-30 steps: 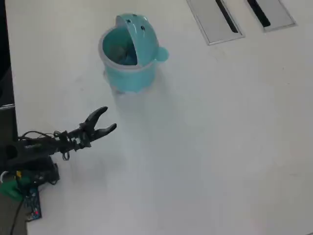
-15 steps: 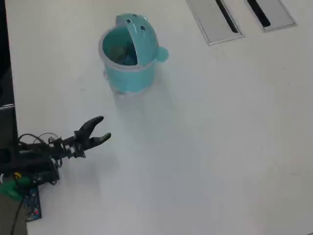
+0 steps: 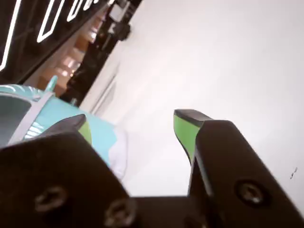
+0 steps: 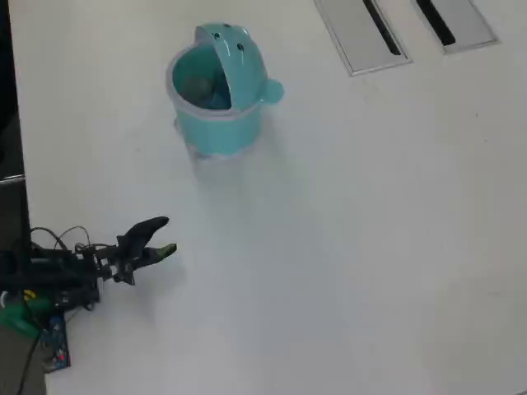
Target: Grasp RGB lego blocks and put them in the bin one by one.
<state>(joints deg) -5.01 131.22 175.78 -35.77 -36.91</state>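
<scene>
Near the lower left of the overhead view, the pincer (image 4: 165, 236) hangs over the white counter (image 4: 354, 230) with its two jaws spread apart and nothing between them; green pads line the inner faces of the black fingers (image 3: 186, 128) in the wrist view. Black arm links and loose wires (image 4: 58, 239) trail from it toward the left edge, where a green-and-dark base part (image 4: 33, 325) sits at the counter's border. Well apart from the pincer, toward the upper middle of the overhead view, stands the light teal bin (image 4: 218, 123), upright, its domed flip lid (image 4: 239, 53) tipped back and showing small dark dots, with a round side knob (image 4: 273, 90) on its right. Dim shapes lie inside the bin's open mouth, but what they are cannot be told. At the upper right of the overhead view, two grey slotted panels (image 4: 362, 33) are set flush into the counter. The wrist view shows the bin (image 3: 102, 135) at the left, beyond the left finger.
</scene>
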